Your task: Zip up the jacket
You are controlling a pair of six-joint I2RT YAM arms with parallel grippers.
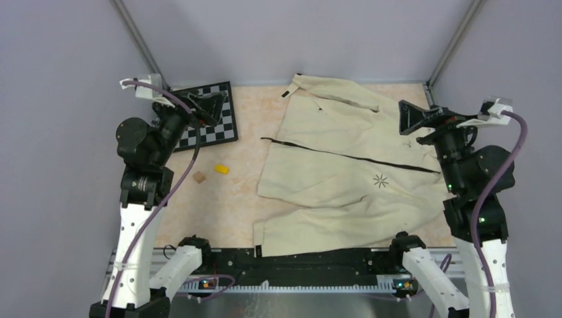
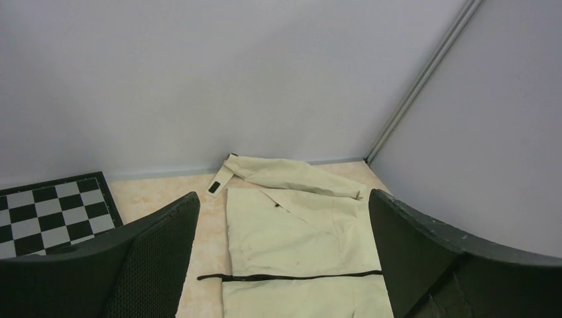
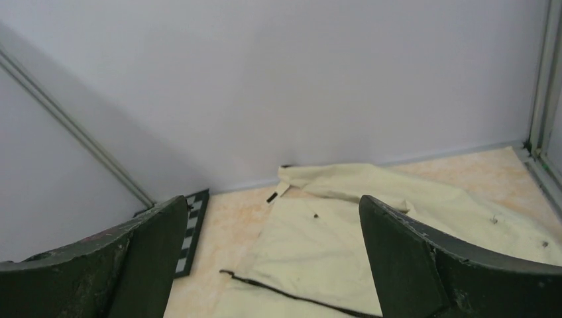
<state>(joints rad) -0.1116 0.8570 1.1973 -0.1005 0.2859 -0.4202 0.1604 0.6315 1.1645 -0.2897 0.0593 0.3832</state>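
Note:
The cream jacket lies spread flat on the table's right half. Its dark zipper line runs across it from left to right, and a small dark starburst mark sits just below that line. My left gripper hovers open over the chessboard, to the left of the jacket and apart from it. My right gripper hangs open above the jacket's right part, holding nothing. The left wrist view shows the jacket and zipper beyond the open gripper. In the right wrist view the jacket and zipper end lie beyond the open gripper.
A black-and-white chessboard lies at the back left. A small yellow block and a brown block sit on the bare tabletop left of the jacket. Grey walls close the back and sides. A black rail runs along the near edge.

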